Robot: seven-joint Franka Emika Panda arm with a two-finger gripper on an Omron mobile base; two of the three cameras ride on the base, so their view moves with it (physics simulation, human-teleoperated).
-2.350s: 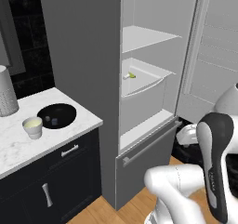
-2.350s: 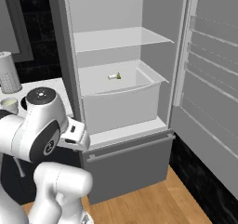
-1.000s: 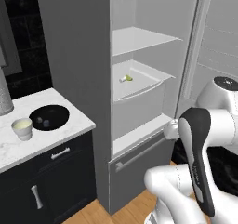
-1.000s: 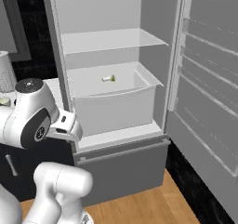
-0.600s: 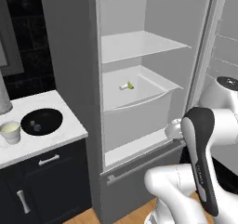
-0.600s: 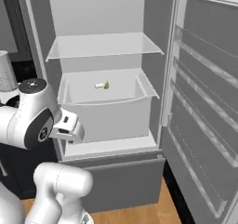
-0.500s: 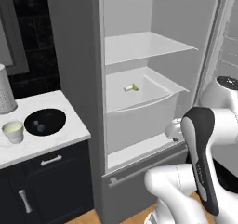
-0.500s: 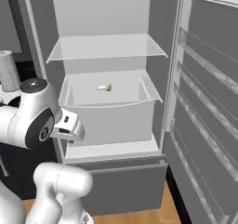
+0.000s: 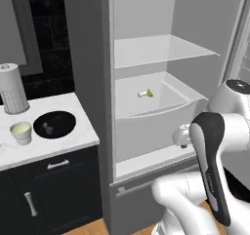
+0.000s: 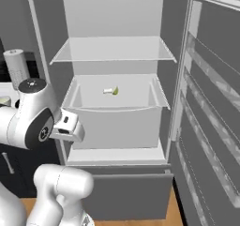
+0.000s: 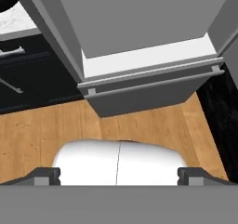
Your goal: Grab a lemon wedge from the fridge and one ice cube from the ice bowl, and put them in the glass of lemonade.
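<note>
- My base has rolled closer; the tall matte grey fridge [image 10: 42, 56] now faces me squarely.
- Tiny green lemon wedge [image 10: 111, 91] lies on the glass shelf above its drawer.
- My gripper [image 11: 118, 174] hangs low, fingers apart, empty; reaching comes next.

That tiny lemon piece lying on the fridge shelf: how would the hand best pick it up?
Probably level, reaching in through the open front of the fridge. The lemon wedge lies flat on the glass shelf above the white drawer, where no front wall blocks a level approach. Pinching across its narrow middle looks best, clear of the separate white piece on its left.
</note>
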